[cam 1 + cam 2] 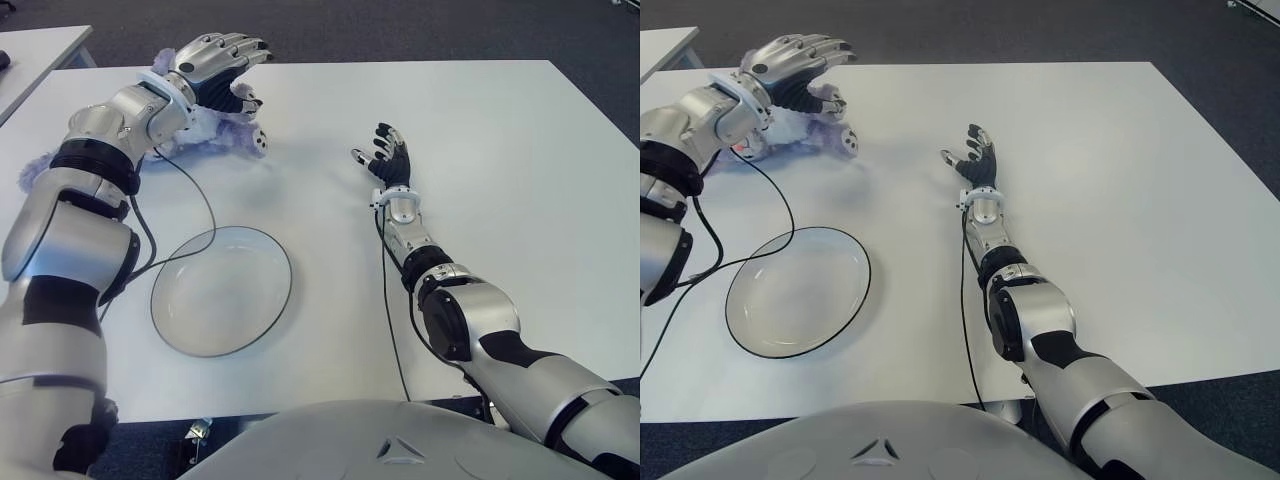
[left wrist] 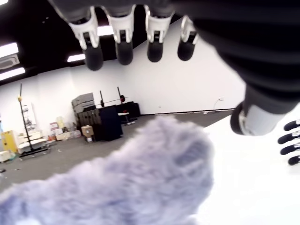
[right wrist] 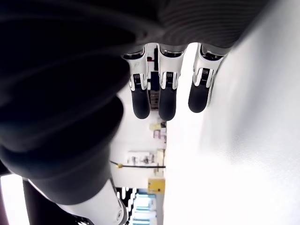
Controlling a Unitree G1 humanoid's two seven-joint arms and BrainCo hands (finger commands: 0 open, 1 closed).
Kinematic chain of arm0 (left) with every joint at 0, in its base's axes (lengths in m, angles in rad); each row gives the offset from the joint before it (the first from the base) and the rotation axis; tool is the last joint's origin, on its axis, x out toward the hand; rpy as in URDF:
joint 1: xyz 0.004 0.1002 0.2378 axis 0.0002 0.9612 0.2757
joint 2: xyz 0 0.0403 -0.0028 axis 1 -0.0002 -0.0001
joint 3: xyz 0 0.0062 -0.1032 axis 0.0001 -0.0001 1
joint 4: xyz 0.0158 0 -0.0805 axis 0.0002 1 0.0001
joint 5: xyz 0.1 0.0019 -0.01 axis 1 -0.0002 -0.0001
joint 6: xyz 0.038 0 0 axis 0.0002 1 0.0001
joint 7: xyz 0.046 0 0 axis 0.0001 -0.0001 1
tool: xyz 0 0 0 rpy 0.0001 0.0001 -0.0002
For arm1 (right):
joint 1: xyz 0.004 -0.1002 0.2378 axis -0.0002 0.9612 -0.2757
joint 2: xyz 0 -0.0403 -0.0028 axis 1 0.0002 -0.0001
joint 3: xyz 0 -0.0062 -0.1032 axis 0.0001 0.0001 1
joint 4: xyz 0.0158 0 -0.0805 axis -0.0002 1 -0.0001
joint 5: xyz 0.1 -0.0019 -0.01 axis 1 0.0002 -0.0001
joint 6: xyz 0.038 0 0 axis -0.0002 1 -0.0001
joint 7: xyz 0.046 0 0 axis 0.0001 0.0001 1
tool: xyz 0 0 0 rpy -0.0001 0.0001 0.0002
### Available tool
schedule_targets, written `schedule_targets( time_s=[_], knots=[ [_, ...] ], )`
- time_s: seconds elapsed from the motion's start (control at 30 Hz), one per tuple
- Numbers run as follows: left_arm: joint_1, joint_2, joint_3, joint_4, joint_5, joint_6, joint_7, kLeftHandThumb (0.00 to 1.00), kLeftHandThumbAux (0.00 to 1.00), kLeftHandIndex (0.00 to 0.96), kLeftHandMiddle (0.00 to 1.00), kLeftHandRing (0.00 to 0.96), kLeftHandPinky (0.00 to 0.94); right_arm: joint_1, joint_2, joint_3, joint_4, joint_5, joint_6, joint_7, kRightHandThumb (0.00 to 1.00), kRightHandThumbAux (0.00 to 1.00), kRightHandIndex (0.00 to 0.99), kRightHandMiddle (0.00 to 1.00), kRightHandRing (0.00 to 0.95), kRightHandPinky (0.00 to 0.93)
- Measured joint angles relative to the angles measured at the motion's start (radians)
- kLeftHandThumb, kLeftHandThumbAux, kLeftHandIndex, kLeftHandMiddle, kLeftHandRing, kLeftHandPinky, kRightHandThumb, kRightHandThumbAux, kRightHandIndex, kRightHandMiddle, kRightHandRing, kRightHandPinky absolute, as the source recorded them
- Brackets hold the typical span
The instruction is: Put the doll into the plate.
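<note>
i see the glass plate [image 1: 222, 290] holding nothing; the doll [image 1: 215, 130] lies on the table [image 1: 480, 150] under my released left hand [image 1: 215, 65], right hand [image 1: 388, 155] also released.

The setting looked like a large robotics lab or test hall: a plain white table [image 1: 480, 150] stood on dark carpet [image 1: 1040, 30], and the left wrist view showed bare white walls [image 2: 187, 89], bright ceiling light strips [image 2: 11, 49], stacked crates [image 2: 84, 110] and equipment stands [image 2: 22, 117].
</note>
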Motion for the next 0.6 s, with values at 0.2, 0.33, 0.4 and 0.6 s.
schedule_targets(
  time_s=[0.2,0.33,0.4,0.6],
  knots=[
    [0.000,-0.016,0.001,0.020,-0.008,-0.024,0.000,0.347,0.420,0.000,0.054,0.072,0.097,0.000,0.000,0.000,-0.001,-0.003,0.001,-0.002,0.275,0.926,0.156,0.166,0.147,0.161],
    [0.000,-0.028,0.005,0.032,-0.025,-0.037,0.000,0.365,0.409,0.000,0.059,0.075,0.122,0.000,0.000,0.000,-0.001,-0.004,0.001,-0.006,0.303,0.922,0.167,0.167,0.145,0.157],
    [0.000,-0.033,0.007,0.039,-0.029,-0.042,0.000,0.381,0.402,0.000,0.062,0.076,0.122,0.000,0.000,0.000,-0.001,-0.004,0.001,-0.006,0.322,0.921,0.170,0.167,0.144,0.158],
    [0.004,-0.044,0.008,0.057,-0.051,-0.062,0.000,0.406,0.377,0.000,0.073,0.085,0.120,0.000,0.000,0.000,-0.001,-0.004,0.001,-0.006,0.383,0.916,0.189,0.170,0.142,0.162]
  ],
)
